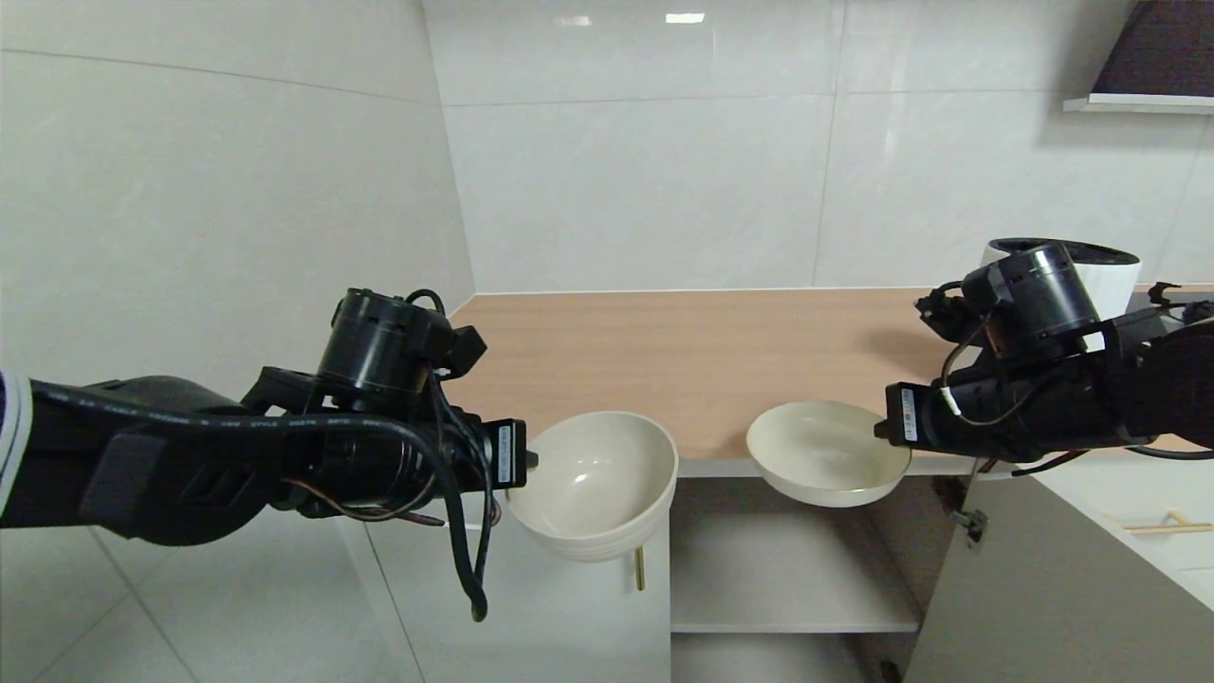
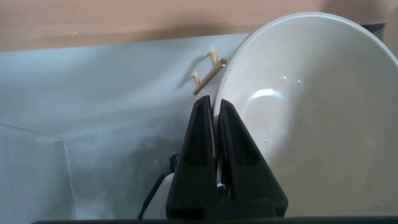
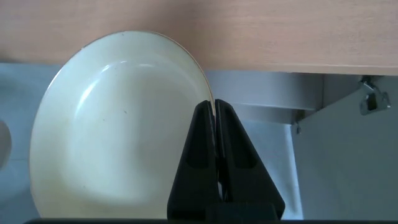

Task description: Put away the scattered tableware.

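My left gripper point(image 1: 528, 461) is shut on the rim of a deep cream bowl point(image 1: 595, 484), held in the air in front of the cabinet just below the counter edge. In the left wrist view the black fingers point(image 2: 214, 134) pinch the bowl point(image 2: 311, 118) at its rim. My right gripper point(image 1: 882, 429) is shut on the rim of a shallow cream plate-bowl point(image 1: 825, 451), held at counter-edge height over the open cabinet. In the right wrist view the fingers point(image 3: 214, 140) clamp the plate-bowl point(image 3: 118, 124) at its edge.
A wooden countertop point(image 1: 702, 351) runs along the tiled wall, with a white black-rimmed container point(image 1: 1105, 266) at its right. Below, the cabinet stands open with a white shelf point(image 1: 787, 579); its door point(image 1: 1053, 588) swings out on the right. A closed door with a brass handle point(image 1: 639, 567) is on the left.
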